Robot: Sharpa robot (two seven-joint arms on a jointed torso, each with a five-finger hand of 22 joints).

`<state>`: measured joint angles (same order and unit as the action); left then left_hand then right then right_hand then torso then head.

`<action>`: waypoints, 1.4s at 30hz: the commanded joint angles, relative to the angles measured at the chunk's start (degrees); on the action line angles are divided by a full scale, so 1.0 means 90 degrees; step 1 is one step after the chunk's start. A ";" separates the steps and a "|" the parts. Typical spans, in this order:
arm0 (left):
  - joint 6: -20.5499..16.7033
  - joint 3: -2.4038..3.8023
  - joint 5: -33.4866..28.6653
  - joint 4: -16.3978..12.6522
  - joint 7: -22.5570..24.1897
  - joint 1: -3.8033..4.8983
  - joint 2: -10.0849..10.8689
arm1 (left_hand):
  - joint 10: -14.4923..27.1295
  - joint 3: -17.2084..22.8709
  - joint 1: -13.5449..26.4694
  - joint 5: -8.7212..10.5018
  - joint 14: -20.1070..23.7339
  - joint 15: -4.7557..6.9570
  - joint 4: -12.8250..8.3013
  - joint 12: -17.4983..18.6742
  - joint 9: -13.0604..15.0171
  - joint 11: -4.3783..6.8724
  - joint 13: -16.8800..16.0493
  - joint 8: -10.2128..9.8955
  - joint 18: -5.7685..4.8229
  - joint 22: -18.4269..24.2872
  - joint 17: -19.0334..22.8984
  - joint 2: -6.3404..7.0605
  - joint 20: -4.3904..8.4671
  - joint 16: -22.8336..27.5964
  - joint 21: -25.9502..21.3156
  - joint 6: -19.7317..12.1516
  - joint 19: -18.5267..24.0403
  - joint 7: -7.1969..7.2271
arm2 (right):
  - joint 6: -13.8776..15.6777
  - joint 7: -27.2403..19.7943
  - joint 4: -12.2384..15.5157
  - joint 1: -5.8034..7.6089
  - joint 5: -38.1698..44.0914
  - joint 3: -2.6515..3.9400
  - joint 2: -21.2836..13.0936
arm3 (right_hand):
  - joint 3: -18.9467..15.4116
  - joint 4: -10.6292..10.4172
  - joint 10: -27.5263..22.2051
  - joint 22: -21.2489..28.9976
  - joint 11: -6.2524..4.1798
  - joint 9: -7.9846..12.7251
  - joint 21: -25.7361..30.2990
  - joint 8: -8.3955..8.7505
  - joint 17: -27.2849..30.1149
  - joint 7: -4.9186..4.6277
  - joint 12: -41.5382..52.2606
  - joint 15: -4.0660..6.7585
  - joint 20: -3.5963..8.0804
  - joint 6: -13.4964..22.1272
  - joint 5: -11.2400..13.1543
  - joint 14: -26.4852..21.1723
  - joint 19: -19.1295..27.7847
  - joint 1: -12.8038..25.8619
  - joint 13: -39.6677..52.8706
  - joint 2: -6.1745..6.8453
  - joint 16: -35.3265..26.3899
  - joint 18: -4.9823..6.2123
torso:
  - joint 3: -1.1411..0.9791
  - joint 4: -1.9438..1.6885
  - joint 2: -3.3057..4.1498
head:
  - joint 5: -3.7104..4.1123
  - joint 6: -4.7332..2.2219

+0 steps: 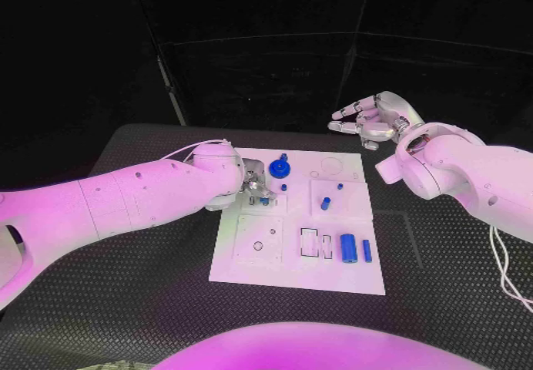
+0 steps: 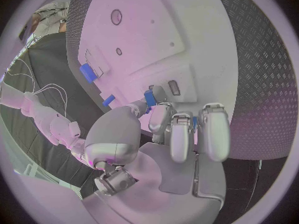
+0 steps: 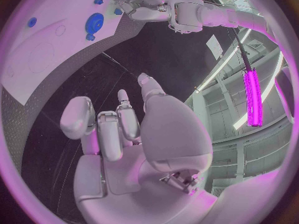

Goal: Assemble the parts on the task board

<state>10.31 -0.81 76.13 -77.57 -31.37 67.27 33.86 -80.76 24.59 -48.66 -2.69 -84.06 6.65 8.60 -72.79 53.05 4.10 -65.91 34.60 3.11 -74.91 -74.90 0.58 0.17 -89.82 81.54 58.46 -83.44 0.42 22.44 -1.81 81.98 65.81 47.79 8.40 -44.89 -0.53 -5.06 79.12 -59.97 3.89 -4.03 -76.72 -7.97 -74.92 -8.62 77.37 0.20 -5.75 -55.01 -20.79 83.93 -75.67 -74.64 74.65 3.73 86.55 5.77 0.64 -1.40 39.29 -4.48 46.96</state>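
The task board [image 1: 333,270] is a flat white rectangular plate lying in the middle of the black table [image 1: 133,308], whose surface carries a raised tread pattern. The board has shallow rectangular recesses and small round holes cut into it. Several small blue parts sit on it: a round gear-like disc [image 1: 279,166] near the far edge, a short peg [image 1: 326,203] in the centre, and a thick cylinder [image 1: 349,247] with a slimmer bar [image 1: 367,250] just beside it near the right edge, both lying lengthwise. The parts look like smooth moulded plastic.

The left hand [image 1: 251,187] rests low over the board's left-centre area, its silver fingers [image 2: 177,134] curled down above the plate. In the left wrist view a small blue piece [image 2: 149,97] shows at the fingertips, touching them; whether it is truly pinched cannot be told.

The right hand [image 1: 369,119] hangs in the air beyond the board's far right corner, well apart from it, with fingers [image 3: 106,134] loosely bent and spread and nothing in them. Both arms are glossy white shells
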 commanded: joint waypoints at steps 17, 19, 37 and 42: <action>0.0488 -0.0040 -0.0114 -0.0030 -0.0054 -0.0054 0.0021 | 0.0002 -0.0027 -0.0352 -0.0002 -0.0660 0.0016 -0.0318 -0.0013 0.0044 0.0010 -0.0001 0.0000 -0.0047 -0.0616 -0.1677 -0.0017 0.0016 -0.0020 -0.0032 0.0047 -0.0031 0.0025 | -0.0047 -0.0023 -0.0003 0.0011 0.0019 0.0005 0.0013 | -0.0046 0.0005 -0.0023 0.0006 -0.0027 0.0008 0.0028 -0.0027 -0.0760 0.0009 -0.0007 0.0051 0.0034 0.0023 0.0028 0.0476 -0.0011 0.0042 -0.0010 0.0000 -0.0021 -0.0010 | 0.0002 0.0003 0.0001 | -0.0010 0.0021; 0.0500 -0.0040 -0.0114 -0.0031 -0.0054 -0.0054 0.0022 | 0.0002 -0.0034 -0.0367 -0.0002 -0.0660 0.0016 -0.0329 -0.0012 0.0046 0.0010 0.0000 0.0001 -0.0046 -0.0616 -0.1677 -0.0015 0.0016 -0.0020 -0.0034 0.0048 -0.0030 0.0024 | -0.0047 -0.0022 -0.0003 0.0011 0.0022 0.0005 0.0013 | -0.0046 0.0005 -0.0023 0.0006 -0.0027 0.0008 0.0028 -0.0027 -0.0760 0.0009 -0.0007 0.0051 0.0034 0.0023 0.0028 0.0476 -0.0011 0.0042 -0.0010 0.0000 -0.0021 -0.0010 | 0.0000 0.0000 0.0002 | -0.0008 0.0021; 0.0562 -0.0040 -0.0114 -0.0016 -0.0056 -0.0054 0.0037 | -0.0002 -0.0051 -0.0513 -0.0002 -0.0660 0.0017 -0.0421 -0.0014 0.0062 0.0014 -0.0002 0.0010 -0.0048 -0.0625 -0.1677 -0.0055 0.0017 -0.0020 -0.0034 0.0057 -0.0033 0.0032 | -0.0051 -0.0017 -0.0003 0.0011 0.0027 0.0005 0.0010 | -0.0046 0.0005 -0.0023 0.0006 -0.0027 0.0008 0.0028 -0.0027 -0.0760 0.0009 -0.0007 0.0051 0.0034 0.0023 0.0028 0.0476 -0.0011 0.0042 -0.0010 0.0000 -0.0021 -0.0010 | 0.0002 0.0003 0.0002 | -0.0009 0.0035; 0.0606 -0.0040 -0.0114 -0.0016 -0.0056 -0.0053 0.0038 | -0.0005 -0.0074 -0.0606 -0.0002 -0.0660 0.0020 -0.0487 -0.0014 0.0088 0.0022 -0.0001 0.0037 -0.0049 -0.0634 -0.1677 -0.0057 0.0019 -0.0020 -0.0031 0.0076 -0.0038 0.0041 | -0.0053 -0.0016 -0.0003 0.0011 0.0033 0.0005 0.0010 | -0.0046 0.0005 -0.0023 0.0006 -0.0027 0.0008 0.0028 -0.0027 -0.0760 0.0009 -0.0007 0.0051 0.0034 0.0023 0.0028 0.0476 -0.0011 0.0042 -0.0010 0.0000 -0.0021 -0.0010 | 0.0000 0.0002 -0.0004 | -0.0010 0.0040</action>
<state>12.22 -0.65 75.61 -77.81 -31.22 67.41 34.11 -80.76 24.01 -53.71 -2.65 -84.06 6.65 4.54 -72.79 53.78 4.10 -65.91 34.61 3.11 -74.91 -74.90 0.11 0.17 -89.82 81.54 58.87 -83.44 0.83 22.27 -1.75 81.87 65.80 47.88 8.40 -44.82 -0.53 -5.06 79.12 -59.98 3.89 -4.03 -76.72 -7.97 -74.91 -8.62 77.37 0.20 -5.75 -55.01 -20.79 83.93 -75.67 -74.65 74.65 3.74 86.55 5.77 0.64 -1.37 39.28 -4.54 47.26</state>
